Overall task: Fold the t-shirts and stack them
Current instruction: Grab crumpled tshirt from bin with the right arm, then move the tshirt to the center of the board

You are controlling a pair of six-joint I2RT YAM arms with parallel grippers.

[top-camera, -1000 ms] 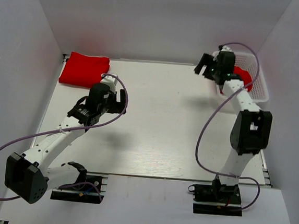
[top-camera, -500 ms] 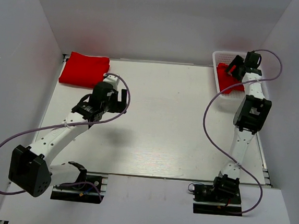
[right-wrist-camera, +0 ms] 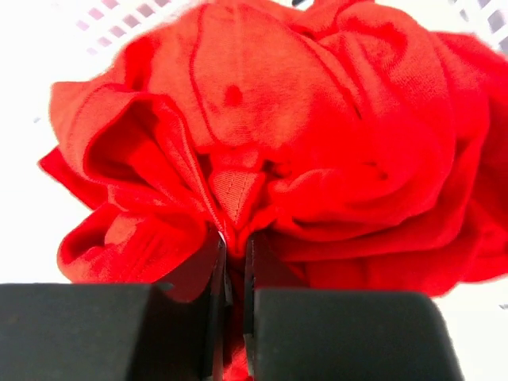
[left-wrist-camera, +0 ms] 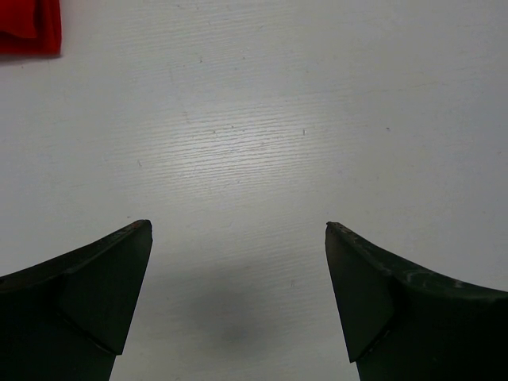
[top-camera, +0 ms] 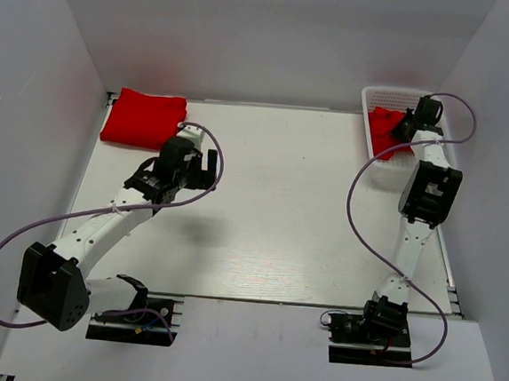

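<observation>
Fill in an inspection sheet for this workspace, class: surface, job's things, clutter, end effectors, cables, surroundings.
Surface: white table, finely streaked.
Job's things: folded t-shirt at far left corner; crumpled t-shirt in the white mesh basket, far right.
Clutter: nothing seen.
End effectors: left end effector open above the table; right end effector shut on a fold of the crumpled t-shirt.
Cables: purple cables loop loosely beside each arm.
Surroundings: plain white walls on three sides.

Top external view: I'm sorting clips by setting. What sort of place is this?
Probably a robot test cell: bare white walls box in a white table, left arm and right arm bolted at its near edge, a folded t-shirt and a basket.
</observation>
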